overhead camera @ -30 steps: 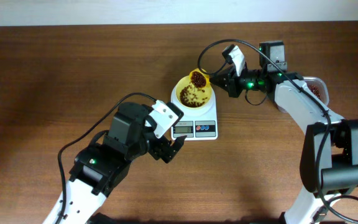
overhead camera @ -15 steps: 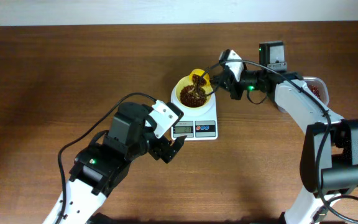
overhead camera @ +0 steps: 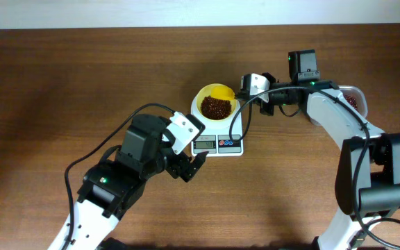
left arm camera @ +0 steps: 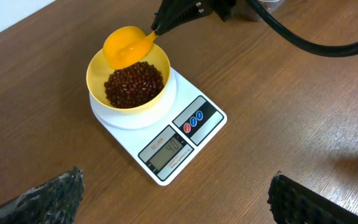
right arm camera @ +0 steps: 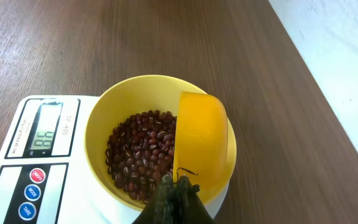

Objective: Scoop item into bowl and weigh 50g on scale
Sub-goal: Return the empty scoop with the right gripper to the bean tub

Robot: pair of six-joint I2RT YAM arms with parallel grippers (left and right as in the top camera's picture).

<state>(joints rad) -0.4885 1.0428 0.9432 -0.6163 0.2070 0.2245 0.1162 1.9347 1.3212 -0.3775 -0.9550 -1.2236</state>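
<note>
- my left gripper (overhead camera: 192, 167) is hovering over the brown wooden table (overhead camera: 47, 83), just beside the front left corner of the scale (overhead camera: 221, 139) and touching nothing; its jaws are spreading wide and holding nothing, with the dark ribbed fingers (left arm camera: 51, 194) sitting at the two bottom corners of the left wrist view.
- my left arm is reaching up and to the right from the near left edge, bent at the elbow, with the wrist angling toward the scale.
- the scale's grey display (left arm camera: 166, 149) is showing digits, but i cannot read them for sure; under its red button, the two blue buttons are reading "mode" (right arm camera: 31, 191) and "tare".
- the bowl (overhead camera: 201, 101) is sitting on the scale's platform, with the beans (overhead camera: 216, 107) heaped inside it.
- the yellow scoop (overhead camera: 222, 92) is tipping over the bowl's far right rim, above the beans.
- my right gripper (overhead camera: 244, 94) is clamping the scoop's handle, jaws narrow around it.
- my right arm is stretching leftward from the far right, elbow folding, forearm running level toward the bowl.
- a clear tub (overhead camera: 353, 101) with more beans is lying behind that arm.
</note>
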